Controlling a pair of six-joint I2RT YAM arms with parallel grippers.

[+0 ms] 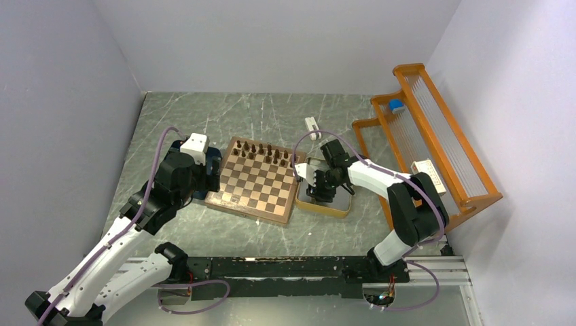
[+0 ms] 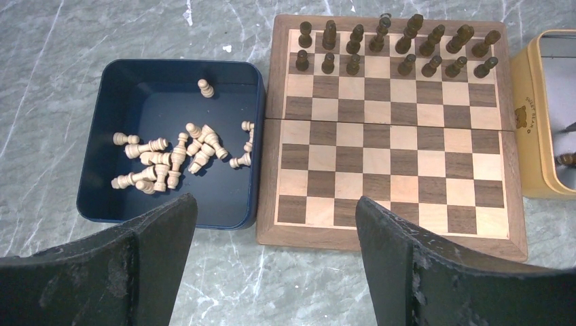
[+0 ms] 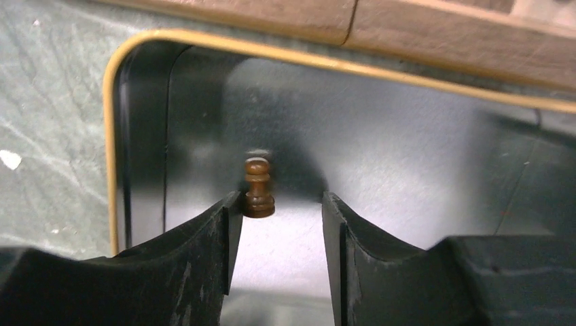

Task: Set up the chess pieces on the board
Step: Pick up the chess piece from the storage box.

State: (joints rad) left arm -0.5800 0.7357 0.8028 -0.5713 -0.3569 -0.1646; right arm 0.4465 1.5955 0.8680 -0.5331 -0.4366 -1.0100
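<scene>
The chessboard lies mid-table; it also shows in the left wrist view. Several dark brown chess pieces stand in its two far rows. One dark brown pawn stands upright in the yellow-rimmed tray, just beyond my right gripper's fingertips. My right gripper is open inside the tray, low over its floor, and the pawn is at the gap's left edge. My left gripper is open and empty, hovering near the board's near-left corner.
A dark blue tray left of the board holds several light wooden pieces, mostly lying down. The yellow-rimmed tray sits right of the board. An orange rack stands at the right. A small white object lies behind the tray.
</scene>
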